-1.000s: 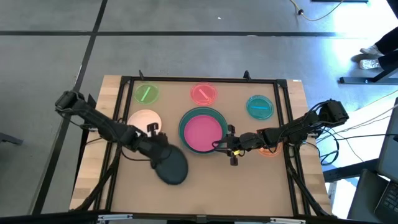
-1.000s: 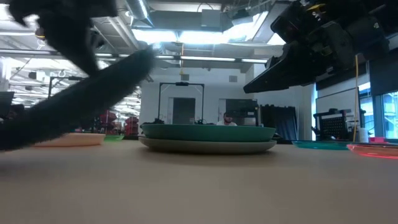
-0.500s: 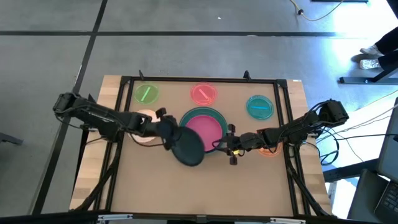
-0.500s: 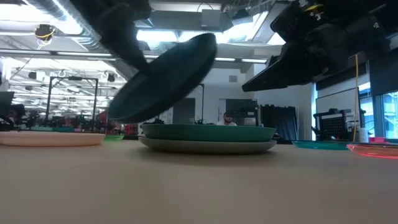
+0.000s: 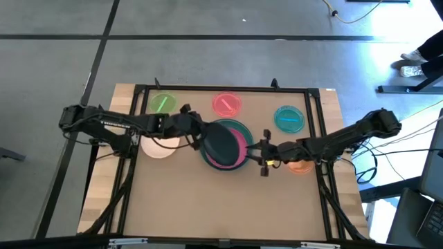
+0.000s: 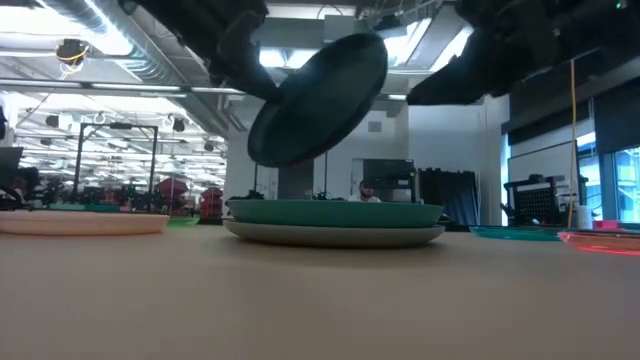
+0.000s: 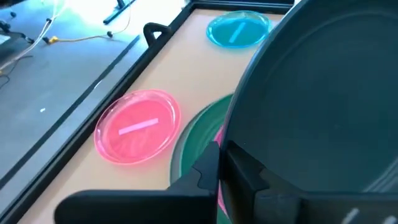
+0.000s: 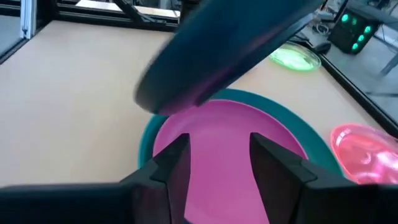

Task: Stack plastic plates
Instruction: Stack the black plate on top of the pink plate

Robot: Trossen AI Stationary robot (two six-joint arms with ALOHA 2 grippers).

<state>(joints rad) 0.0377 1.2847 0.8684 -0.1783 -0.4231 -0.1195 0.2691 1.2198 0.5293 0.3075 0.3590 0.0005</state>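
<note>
Near the middle of the overhead frame, your left gripper (image 5: 196, 135) pinches the rim of the dark slate plate (image 5: 223, 144) and holds it in the air over the stack. From desk height you see that plate (image 6: 318, 100) tilted, its right edge higher than its left, clear of the plates below. Under it sits the magenta plate (image 5: 239, 150), nested in the teal plate (image 5: 241, 128), which lies on a grey plate (image 6: 335, 235) on the desk (image 5: 221, 200).

Your right gripper (image 5: 264, 153) hangs just right of the stack with its jaws spread and nothing between them; its wrist camera looks across the magenta plate (image 8: 217, 149).

Along the top of the desk you have the small green plate (image 5: 163, 104) at the left, the pink plate (image 5: 226, 104) in the centre and the teal-blue plate (image 5: 288, 118) at the right. The white plate (image 5: 159, 146) lies left of the stack beneath the left arm, and the orange plate (image 5: 299, 167) peeks out from under the right arm.
</note>
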